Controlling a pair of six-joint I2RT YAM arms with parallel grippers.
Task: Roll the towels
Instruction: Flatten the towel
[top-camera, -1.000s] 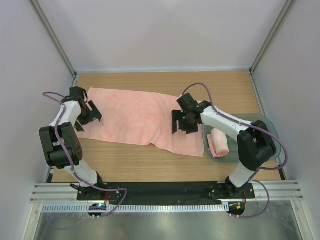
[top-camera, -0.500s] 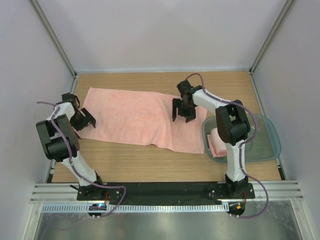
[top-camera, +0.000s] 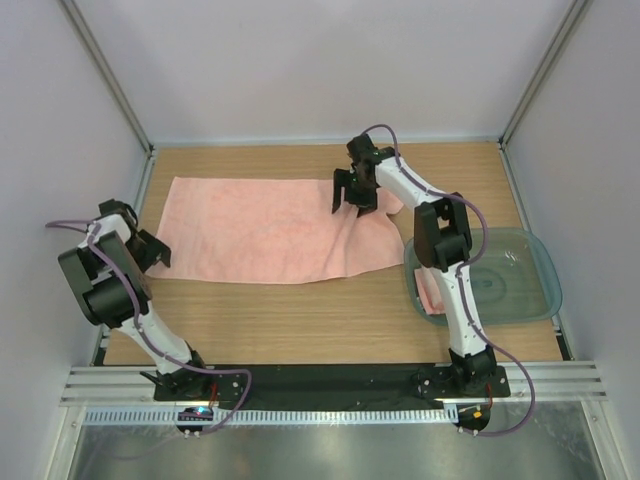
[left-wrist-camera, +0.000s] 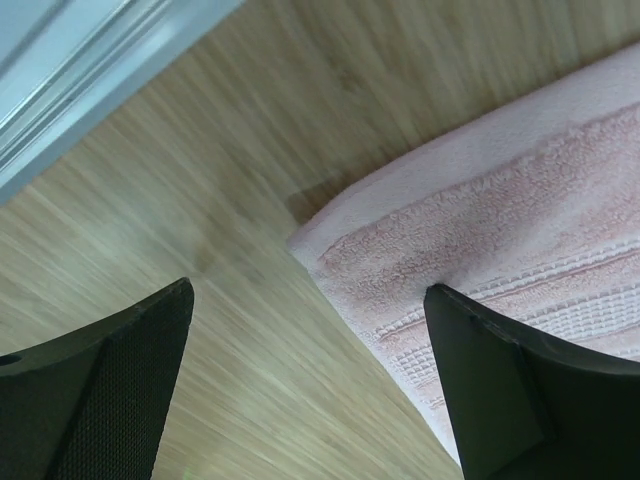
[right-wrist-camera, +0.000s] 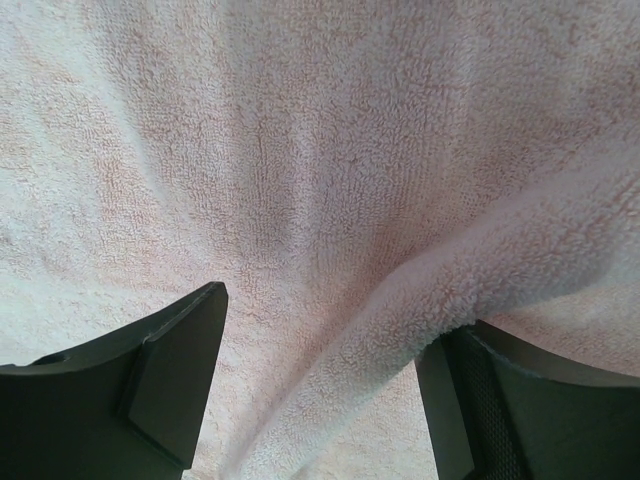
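Note:
The long salmon-pink towel (top-camera: 260, 230) lies spread across the wooden table, its right end rumpled and pulled in. My right gripper (top-camera: 352, 198) hangs low over that far right end. In the right wrist view it (right-wrist-camera: 330, 320) is open, and a raised fold of towel (right-wrist-camera: 300, 150) runs between the jaws and drapes over the right finger. My left gripper (top-camera: 148, 248) is open at the towel's near left corner (left-wrist-camera: 500, 220). In the left wrist view it (left-wrist-camera: 308, 288) has one finger over the ribbed hem and the other over bare wood. A smaller rolled towel (top-camera: 428, 295) lies in the tray, partly hidden by the right arm.
The translucent teal-grey tray (top-camera: 520, 290) stands at the right edge of the table (top-camera: 300, 310). White walls close in the left, back and right sides. The arm bases sit on a black rail (top-camera: 320, 380) at the near edge.
The right gripper moved away toward the back wall and left, dragging the towel's right end with it, so the near right corner drew in. The left gripper slid left to the towel's edge.

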